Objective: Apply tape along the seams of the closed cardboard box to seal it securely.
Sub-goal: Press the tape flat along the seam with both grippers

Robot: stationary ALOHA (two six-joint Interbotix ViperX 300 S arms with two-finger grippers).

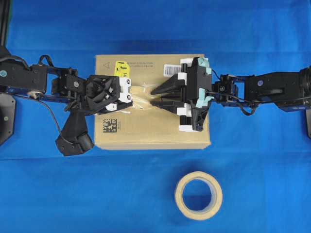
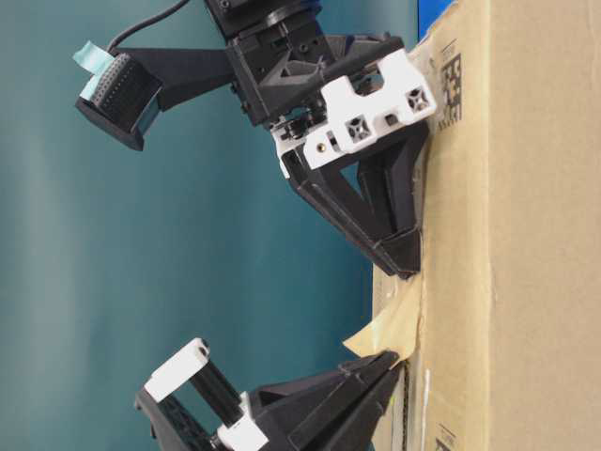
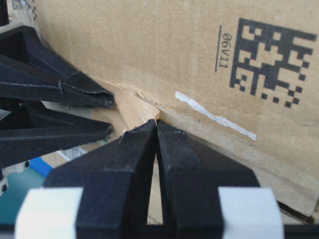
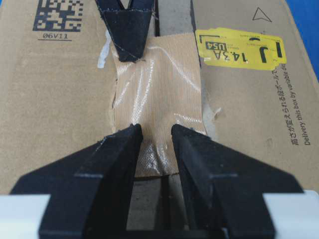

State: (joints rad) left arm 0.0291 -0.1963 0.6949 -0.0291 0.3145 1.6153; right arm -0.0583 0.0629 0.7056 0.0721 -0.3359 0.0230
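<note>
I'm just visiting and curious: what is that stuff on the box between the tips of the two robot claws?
A strip of tan tape lying over the seam of the cardboard box. The right wrist view shows it best, between the shut left gripper and the open right gripper.

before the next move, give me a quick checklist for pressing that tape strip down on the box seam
1. Tan ribbed paper tape strip lies over the seam: ok.
2. Strip flat on the brown cardboard box: not ok, one edge curls up in the table-level view.
3. Left pincer shut, tips on the strip's far end: ok.
4. Right pincer open over the near end: ok.
5. Strip fully stuck under the tips: cannot tell.
6. Beige ring-shaped tape roll off the box: ok.
</note>
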